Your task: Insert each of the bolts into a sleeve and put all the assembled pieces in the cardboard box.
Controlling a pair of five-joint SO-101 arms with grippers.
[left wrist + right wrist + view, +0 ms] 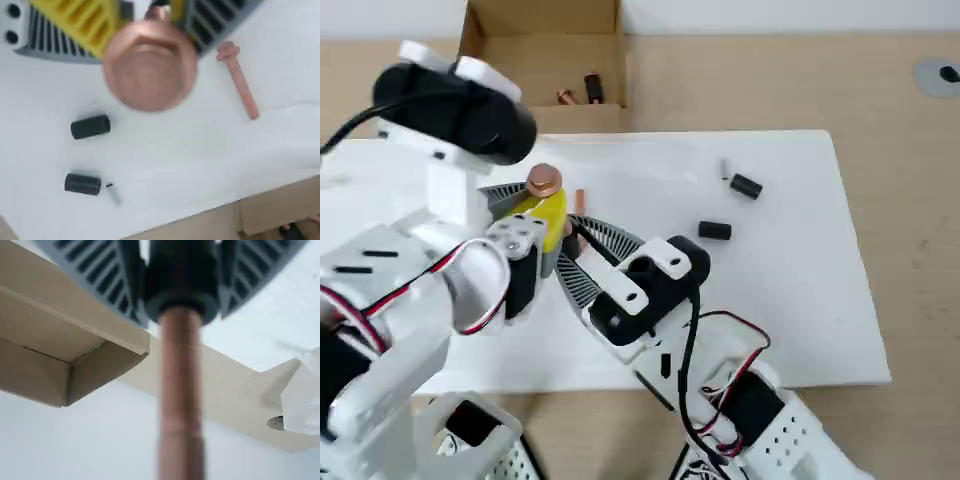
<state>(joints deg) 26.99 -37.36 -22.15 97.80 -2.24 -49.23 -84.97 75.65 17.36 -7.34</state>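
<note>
My left gripper (544, 205), with one yellow finger, is shut on a copper bolt (543, 182) above the white mat; the bolt's round head (150, 70) looms large in the left wrist view. My right gripper (570, 242) sits just beside it, shut on a black sleeve (182, 285). A copper shaft (181, 390) sticks out of that sleeve. A loose bolt (579, 200) lies on the mat next to both grippers. Two black sleeves (745, 186) (714, 230) lie farther right. The cardboard box (545, 118) stands behind the mat.
Inside the box lie a dark piece (592, 88) and a copper piece (566, 97). A small pale part (724, 168) rests near the far sleeve. The white mat (800, 300) covers the wooden table. A grey disc (942, 75) sits at the far right edge.
</note>
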